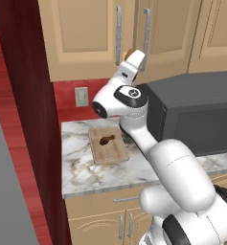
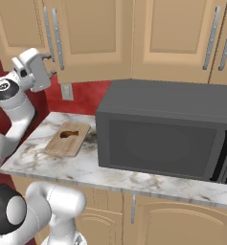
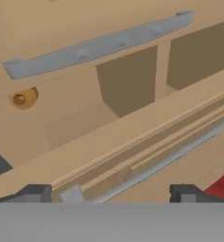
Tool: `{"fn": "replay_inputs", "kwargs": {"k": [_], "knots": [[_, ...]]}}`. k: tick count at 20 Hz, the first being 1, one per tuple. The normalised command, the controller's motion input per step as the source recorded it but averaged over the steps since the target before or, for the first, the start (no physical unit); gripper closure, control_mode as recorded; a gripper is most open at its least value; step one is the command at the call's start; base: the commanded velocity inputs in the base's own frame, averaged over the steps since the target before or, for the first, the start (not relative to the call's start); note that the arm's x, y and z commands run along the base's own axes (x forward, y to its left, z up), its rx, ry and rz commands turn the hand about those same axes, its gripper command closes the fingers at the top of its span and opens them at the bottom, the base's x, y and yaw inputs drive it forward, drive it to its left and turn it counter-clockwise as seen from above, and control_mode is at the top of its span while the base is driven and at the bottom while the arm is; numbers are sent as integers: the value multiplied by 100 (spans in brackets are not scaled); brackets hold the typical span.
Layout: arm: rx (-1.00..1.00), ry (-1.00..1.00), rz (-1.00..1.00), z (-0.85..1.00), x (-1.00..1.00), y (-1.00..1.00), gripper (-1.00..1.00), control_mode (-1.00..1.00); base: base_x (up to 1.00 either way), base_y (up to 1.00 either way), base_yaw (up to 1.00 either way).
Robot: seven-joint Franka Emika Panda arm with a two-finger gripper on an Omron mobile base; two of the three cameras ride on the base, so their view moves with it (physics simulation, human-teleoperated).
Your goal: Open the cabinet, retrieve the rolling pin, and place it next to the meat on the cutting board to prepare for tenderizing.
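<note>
The cabinet (image 1: 81, 33) hangs above the counter, its two long silver handles (image 1: 119, 36) side by side. My gripper (image 1: 130, 57) is raised to the lower ends of those handles and stands open, holding nothing. In the hand view, between a door with its handle (image 3: 99, 45) and the other door's edge, a gap shows the cabinet's inside. The round end of the rolling pin (image 3: 22, 98) lies in there on the shelf. Fingertips (image 3: 35, 193) sit wide apart at the bottom. The cutting board (image 1: 107, 143) lies on the counter below with the meat (image 1: 107, 139) on it.
A large dark microwave (image 1: 196, 110) stands on the marble counter (image 1: 86, 177) right of the board. A wall outlet (image 1: 81, 96) sits on the red backsplash. A dark red panel (image 1: 24, 95) closes off the left side. Low cabinets (image 2: 172, 220) run under the counter.
</note>
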Motion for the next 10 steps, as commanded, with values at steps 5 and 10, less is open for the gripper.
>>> {"fn": "replay_inputs", "kwargs": {"k": [5,10], "knots": [[0,0,-2,-13,-19,-33,-100,-100,0,0,0],[0,-1,-2,-9,-27,-35,-100,-100,0,0,0]]}}
